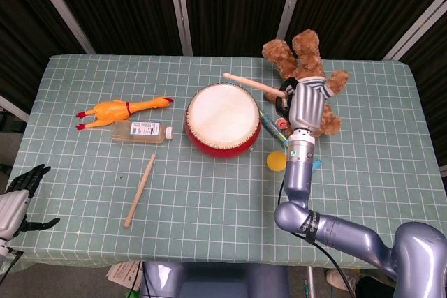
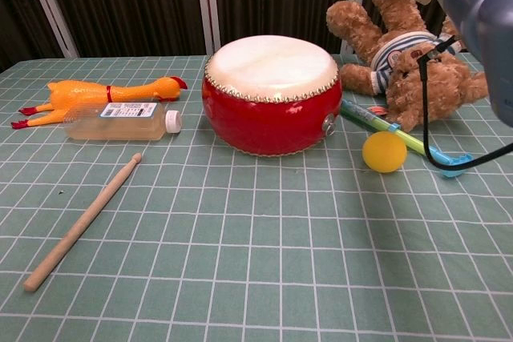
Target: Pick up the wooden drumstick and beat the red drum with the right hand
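The table point(image 1: 363, 193) wore a matt green cloth with a white grid. The drum point(image 2: 271, 98) had a glossy red shell and a pale, smooth matt skin edged with small studs. Both drumsticks, one on the cloth point(image 2: 82, 224) and one in the right hand point(image 1: 305, 106), were bare, unvarnished wood point(image 1: 253, 82). The hand's shell and arm point(image 1: 349, 239) looked like smooth, satin grey-blue metal or plastic. The bear point(image 2: 417, 70) was shaggy brown plush. The chicken point(image 2: 104, 92) looked rubbery; the bottle point(image 2: 120, 121) was clear plastic with a paper label.
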